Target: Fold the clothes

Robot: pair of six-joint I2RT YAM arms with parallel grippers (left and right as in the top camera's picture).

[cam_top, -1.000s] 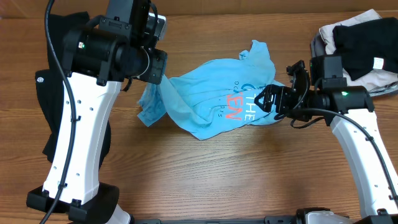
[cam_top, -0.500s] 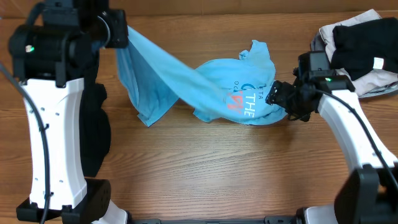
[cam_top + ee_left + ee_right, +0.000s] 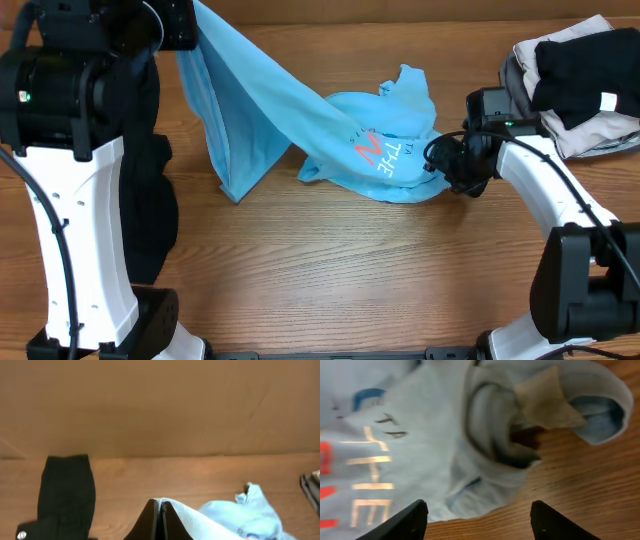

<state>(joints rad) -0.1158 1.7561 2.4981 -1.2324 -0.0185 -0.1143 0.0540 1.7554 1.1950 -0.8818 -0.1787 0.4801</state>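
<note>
The light blue T-shirt (image 3: 330, 130) with red and white lettering lies partly on the table, one end pulled up to the far left. My left gripper (image 3: 190, 25) is shut on that raised edge; in the left wrist view (image 3: 161, 510) the cloth drapes from the closed fingers. My right gripper (image 3: 440, 165) is open beside the shirt's right edge. In the right wrist view (image 3: 477, 517) its fingers stand wide apart just in front of the shirt's bunched hem (image 3: 495, 460), holding nothing.
A pile of black and white clothes (image 3: 575, 80) lies at the far right. A black garment (image 3: 150, 200) lies at the left under my left arm, also in the left wrist view (image 3: 65, 495). A brown wall stands behind the wooden table (image 3: 350, 270).
My left gripper has lifted the shirt's edge up and to the far left, stretching the cloth. My right gripper has moved in against the shirt's right edge.
</note>
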